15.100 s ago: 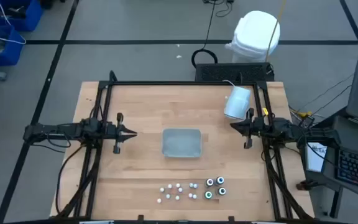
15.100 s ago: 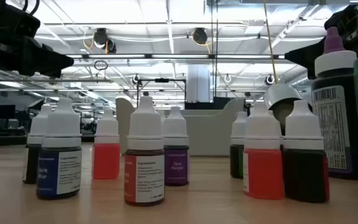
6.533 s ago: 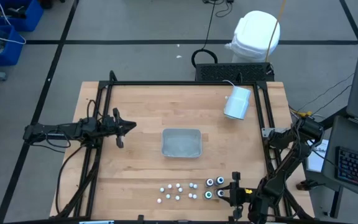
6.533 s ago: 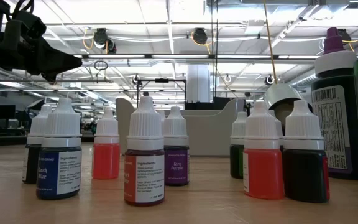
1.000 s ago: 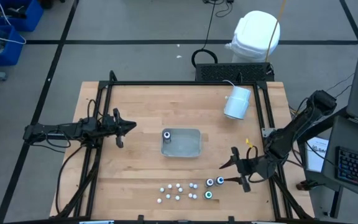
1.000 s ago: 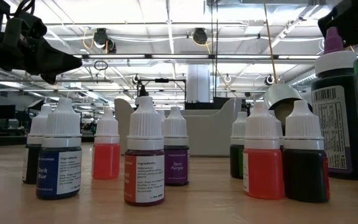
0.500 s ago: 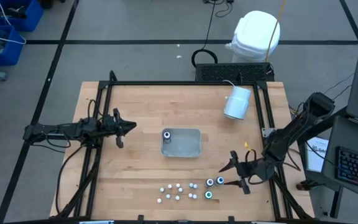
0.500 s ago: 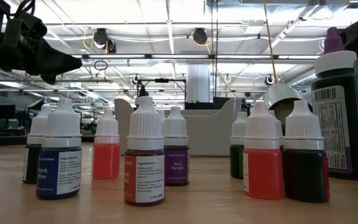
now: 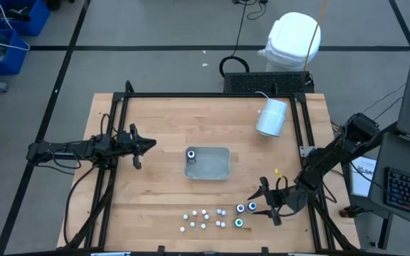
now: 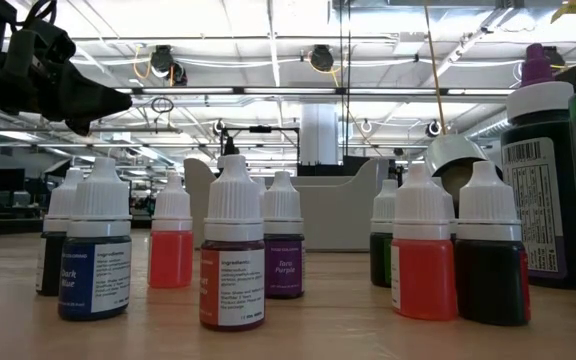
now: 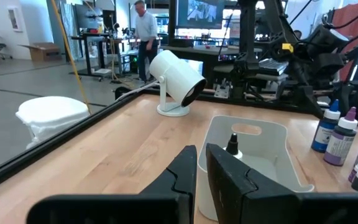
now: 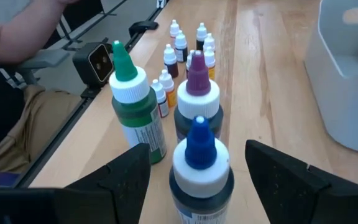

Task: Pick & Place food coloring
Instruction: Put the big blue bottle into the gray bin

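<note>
The food coloring stands near the table's front edge: several tiny white-capped bottles (image 9: 203, 219) and three bigger dark ones, blue-topped (image 9: 252, 207), purple-topped (image 9: 240, 208) and green-topped (image 9: 238, 222). One more bottle (image 9: 191, 153) stands in the clear tray (image 9: 216, 165). My right gripper (image 9: 261, 201) is open just right of the bigger bottles. In the right wrist view its fingers (image 12: 129, 174) stand on either side of the blue-topped bottle (image 12: 199, 163) without touching it. My left gripper (image 9: 148, 146) waits shut, left of the tray.
A big white cylinder (image 9: 271, 117) lies at the table's far right. A black frame (image 9: 212, 95) runs round the table. In the low view the small bottles (image 10: 232, 255) fill the foreground. A person's arm (image 12: 17, 37) shows beyond the near edge.
My right gripper has gone toward the table's near edge and a little to the left, closing in on the bigger bottles until the blue-topped one stands between its fingers. One bigger bottle has gone from the table into the tray; the other bottles and the tray have kept their places.
</note>
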